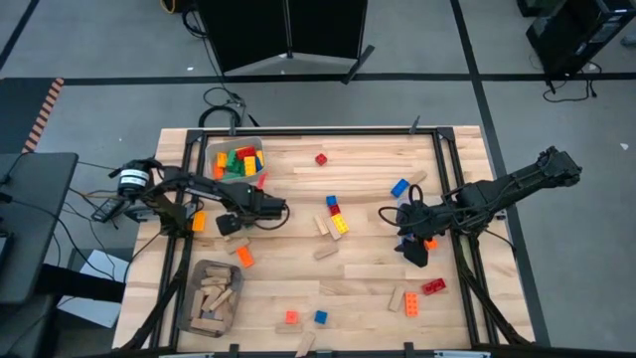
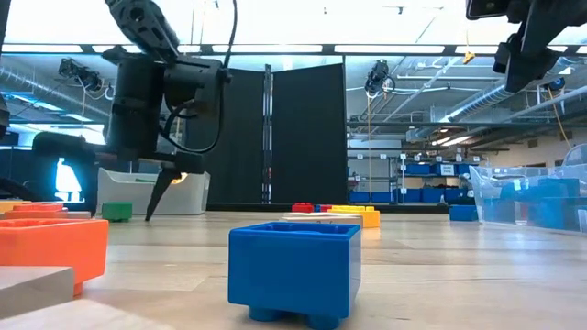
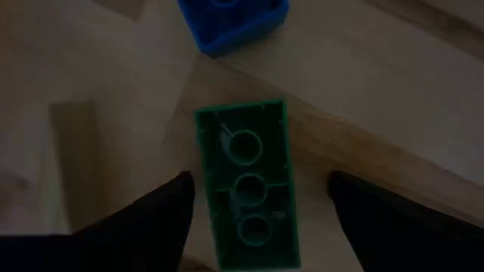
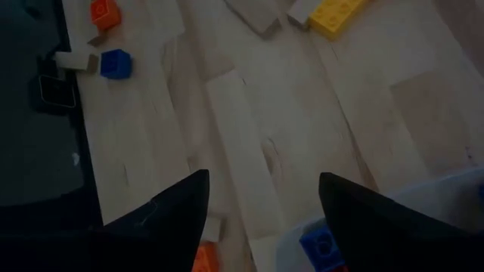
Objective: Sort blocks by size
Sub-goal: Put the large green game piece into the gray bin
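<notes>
An upside-down green brick lies on the wooden table, and my left gripper hangs over it, pointing down, open, with one finger on each long side. A blue brick lies just beyond it. In the high view this gripper sits at the table's left, hiding the green brick. My right gripper is open and empty, raised over the table's right side. Loose blocks lie scattered: a yellow brick, a red one, a blue one and tan wooden pieces.
A clear bin of coloured bricks stands at the far left, and a grey bin of wooden pieces at the near left. Another clear bin's rim shows below my right gripper. Orange and blue bricks lie near the front edge.
</notes>
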`<state>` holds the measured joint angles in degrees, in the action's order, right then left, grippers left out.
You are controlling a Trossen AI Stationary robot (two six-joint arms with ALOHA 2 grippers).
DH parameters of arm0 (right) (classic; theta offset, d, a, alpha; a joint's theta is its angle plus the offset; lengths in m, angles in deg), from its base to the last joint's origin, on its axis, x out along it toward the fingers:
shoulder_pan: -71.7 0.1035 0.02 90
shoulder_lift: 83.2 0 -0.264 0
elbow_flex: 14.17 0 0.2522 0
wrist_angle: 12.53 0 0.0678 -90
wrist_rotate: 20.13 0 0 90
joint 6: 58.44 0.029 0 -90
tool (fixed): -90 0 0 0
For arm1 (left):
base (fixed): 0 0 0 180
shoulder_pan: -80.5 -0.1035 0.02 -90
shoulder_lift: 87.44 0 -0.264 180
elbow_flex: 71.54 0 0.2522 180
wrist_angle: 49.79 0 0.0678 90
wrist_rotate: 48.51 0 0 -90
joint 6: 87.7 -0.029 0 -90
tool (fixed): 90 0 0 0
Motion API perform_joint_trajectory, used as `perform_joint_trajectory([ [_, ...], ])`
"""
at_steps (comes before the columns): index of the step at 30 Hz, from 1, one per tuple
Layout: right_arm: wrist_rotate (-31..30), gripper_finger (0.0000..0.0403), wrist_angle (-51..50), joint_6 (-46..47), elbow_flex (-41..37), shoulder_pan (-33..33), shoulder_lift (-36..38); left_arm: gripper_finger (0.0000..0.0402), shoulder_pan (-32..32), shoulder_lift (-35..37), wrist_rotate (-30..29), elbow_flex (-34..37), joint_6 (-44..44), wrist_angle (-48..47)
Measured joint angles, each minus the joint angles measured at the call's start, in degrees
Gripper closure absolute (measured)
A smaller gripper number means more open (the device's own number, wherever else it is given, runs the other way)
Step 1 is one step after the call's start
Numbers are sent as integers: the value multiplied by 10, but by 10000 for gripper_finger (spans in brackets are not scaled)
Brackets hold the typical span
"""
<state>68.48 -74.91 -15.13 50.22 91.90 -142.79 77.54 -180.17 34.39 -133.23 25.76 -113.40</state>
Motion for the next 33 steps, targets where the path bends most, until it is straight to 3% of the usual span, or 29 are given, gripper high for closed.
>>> perform_joint_trajectory([
  [14,0,136,1,0,0,0,0,256,0,1,-7,15,10,37],
  [20,0,139,4,0,0,0,0,259,0,28,-13,-5,-26,15],
  [27,-17,138,40,0,0,0,0,259,-5,140,-70,-25,-78,-16],
  [33,-49,139,86,2,0,-8,0,259,-58,249,-132,-25,-117,-75],
])
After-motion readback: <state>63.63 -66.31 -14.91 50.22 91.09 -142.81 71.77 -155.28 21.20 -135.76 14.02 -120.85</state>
